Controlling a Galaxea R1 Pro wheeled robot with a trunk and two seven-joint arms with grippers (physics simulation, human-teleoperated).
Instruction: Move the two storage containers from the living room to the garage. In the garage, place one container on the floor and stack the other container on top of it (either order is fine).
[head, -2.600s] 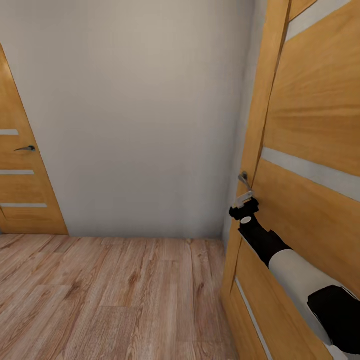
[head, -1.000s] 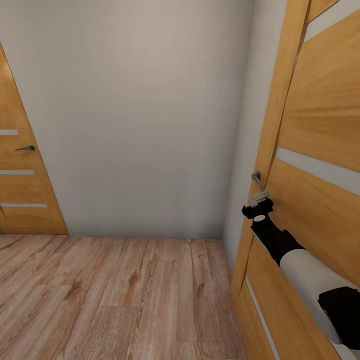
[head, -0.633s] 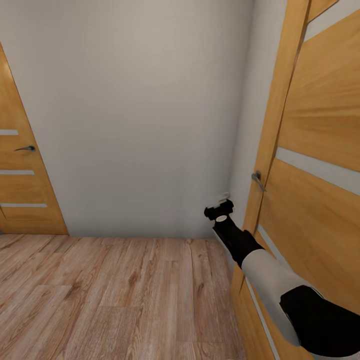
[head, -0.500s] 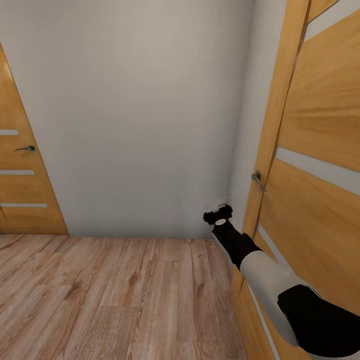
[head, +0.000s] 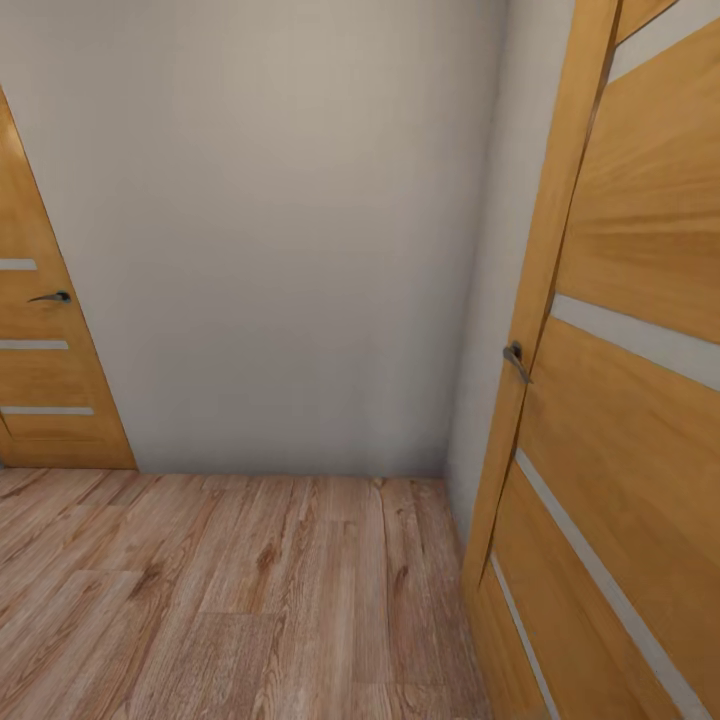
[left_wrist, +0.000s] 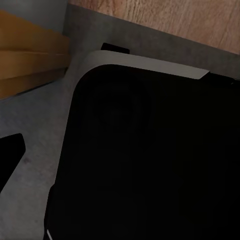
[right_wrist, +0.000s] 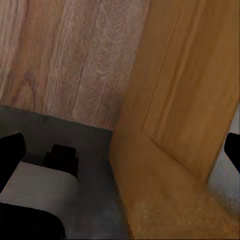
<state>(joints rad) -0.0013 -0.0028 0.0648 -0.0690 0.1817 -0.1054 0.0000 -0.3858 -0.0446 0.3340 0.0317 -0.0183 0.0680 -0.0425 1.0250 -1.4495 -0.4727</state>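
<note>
The two storage containers are out of view. In the right wrist view my right gripper (right_wrist: 120, 150) is open, its black fingertips (right_wrist: 11, 150) at the picture's two edges with nothing between them. It hangs low beside the bottom of the right-hand wooden door (right_wrist: 185, 100), over the light wood planks (right_wrist: 65, 55). In the left wrist view one black fingertip (left_wrist: 10, 155) of my left gripper (left_wrist: 120, 155) stands far out at the edge. The other is lost against my own dark base (left_wrist: 150, 165).
I face a corner of white wall (head: 270, 230) over a light wood plank floor (head: 230, 600). The right-hand wooden door (head: 620, 400), with a metal handle (head: 514, 357), stands wide open. A second wooden door (head: 40, 370) with a handle (head: 50, 297) is shut at the left.
My right gripper held the right door's handle while the door swung slightly away. It then let go, moved left and dropped out of the head view.
</note>
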